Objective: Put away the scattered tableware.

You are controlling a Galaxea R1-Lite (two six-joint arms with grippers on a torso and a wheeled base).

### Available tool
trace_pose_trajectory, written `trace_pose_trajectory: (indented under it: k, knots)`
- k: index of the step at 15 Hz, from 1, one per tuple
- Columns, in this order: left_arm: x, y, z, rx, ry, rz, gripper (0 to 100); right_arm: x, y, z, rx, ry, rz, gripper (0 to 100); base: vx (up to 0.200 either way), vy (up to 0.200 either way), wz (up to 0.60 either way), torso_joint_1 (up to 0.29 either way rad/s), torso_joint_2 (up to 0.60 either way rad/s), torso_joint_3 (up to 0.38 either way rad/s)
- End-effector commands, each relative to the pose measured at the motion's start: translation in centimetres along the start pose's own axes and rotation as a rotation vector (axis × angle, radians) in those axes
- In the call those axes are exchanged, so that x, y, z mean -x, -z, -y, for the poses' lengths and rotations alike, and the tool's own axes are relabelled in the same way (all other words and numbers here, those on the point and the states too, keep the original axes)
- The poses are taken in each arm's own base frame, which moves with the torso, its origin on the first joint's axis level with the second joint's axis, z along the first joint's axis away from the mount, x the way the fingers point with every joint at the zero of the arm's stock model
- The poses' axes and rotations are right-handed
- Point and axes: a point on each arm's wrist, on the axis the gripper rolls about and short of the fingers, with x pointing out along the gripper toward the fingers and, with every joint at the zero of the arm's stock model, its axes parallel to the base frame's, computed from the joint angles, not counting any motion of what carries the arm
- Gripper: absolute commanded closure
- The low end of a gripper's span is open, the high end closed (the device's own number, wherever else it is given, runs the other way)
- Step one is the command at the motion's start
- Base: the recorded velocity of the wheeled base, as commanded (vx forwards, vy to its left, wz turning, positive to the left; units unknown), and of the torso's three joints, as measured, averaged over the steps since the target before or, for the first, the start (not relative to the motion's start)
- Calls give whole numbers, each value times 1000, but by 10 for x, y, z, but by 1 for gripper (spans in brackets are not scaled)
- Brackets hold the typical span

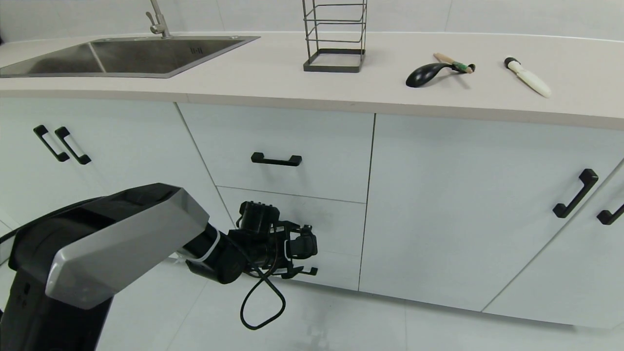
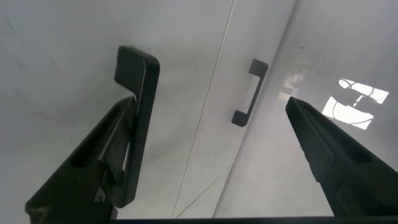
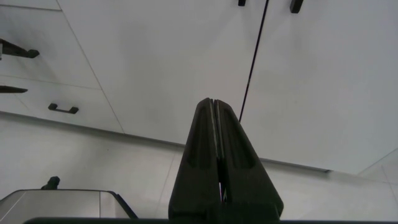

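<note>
The spoon [image 1: 424, 74], black, lies on the bench [image 1: 273, 83] in the upper right of the head view, bowl toward the left. A wooden tool [image 1: 452, 62] with a green band lies touching the spoon's handle end. Further right, well apart from both, lies the knife [image 1: 529, 78], white with a black end, pointing toward the lower right. A wire rack [image 1: 335, 39] stands upright at the top centre of the frame, left of the spoon. The sink [image 1: 122, 53] with its tap [image 1: 157, 19] fills the upper left corner.

Below the bench run white cabinet fronts. In the lower centre of the head view the left hand [image 1: 301, 261] is at the lower drawer [image 1: 336, 219], level with its black handle [image 1: 310, 269]. In the left wrist view the left hand [image 2: 217, 168] has its fingers [image 2: 336, 155] set wide apart, holding nothing; the handle [image 2: 138, 124] stands in the gap, right against one finger, though I cannot tell whether they touch. The upper drawer's pull [image 1: 276, 159] sits above, well apart from the hand.

The right hand [image 3: 213, 124] has its fingers pressed together with nothing between them, pointing at a white cabinet front.
</note>
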Motion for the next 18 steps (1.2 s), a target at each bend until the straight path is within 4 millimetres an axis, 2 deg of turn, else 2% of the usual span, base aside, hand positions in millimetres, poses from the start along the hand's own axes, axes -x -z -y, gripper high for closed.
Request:
trace_pose_trajectory:
  k: [1, 11, 14, 18]
  knots:
    - [4, 6, 16, 26, 64, -27, 0, 0, 0, 0, 0, 0, 0, 100, 0, 0, 0, 0, 0, 0]
    - [26, 2, 12, 26, 52, -24, 0, 0, 0, 0, 0, 0, 0, 100, 0, 0, 0, 0, 0, 0]
    - [43, -1, 11, 26, 42, -20, 0, 0, 0, 0, 0, 0, 0, 100, 0, 0, 0, 0, 0, 0]
    - [77, -10, 7, 45, 16, -3, 0, 0, 0, 0, 0, 0, 0, 100, 0, 0, 0, 0, 0, 0]
